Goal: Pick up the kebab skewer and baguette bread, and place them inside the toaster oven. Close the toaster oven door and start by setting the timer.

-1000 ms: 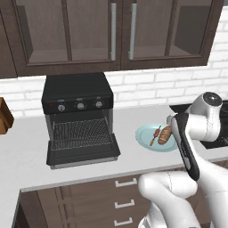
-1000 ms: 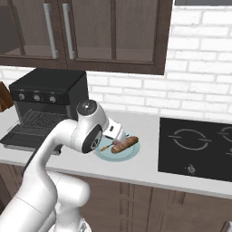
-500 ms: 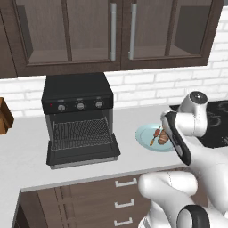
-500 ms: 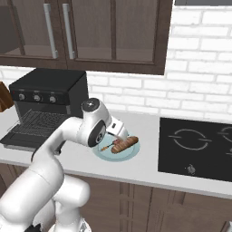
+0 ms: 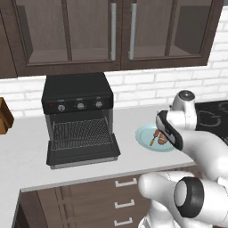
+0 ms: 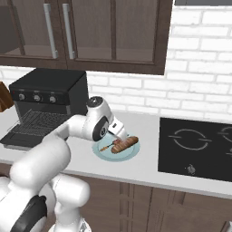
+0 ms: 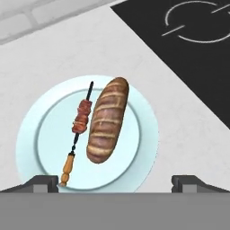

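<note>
The kebab skewer and the baguette bread lie side by side on a pale blue plate, the skewer to the loaf's left in the hand view. My gripper hovers open above the plate's near rim, with nothing between its fingers. On the counter the plate with the baguette bread and the kebab skewer sits right of the toaster oven. The toaster oven door hangs open and flat, showing the wire rack. My gripper is still well above the food and short of it.
A black cooktop lies right of the plate, seen too as the cooktop. A brown wooden object stands at the counter's far left. Dark wall cabinets hang above, and drawers sit below the counter edge.
The arm has swung in and the hand has come down closer over the plate. The skewer, loaf and oven have not moved.
</note>
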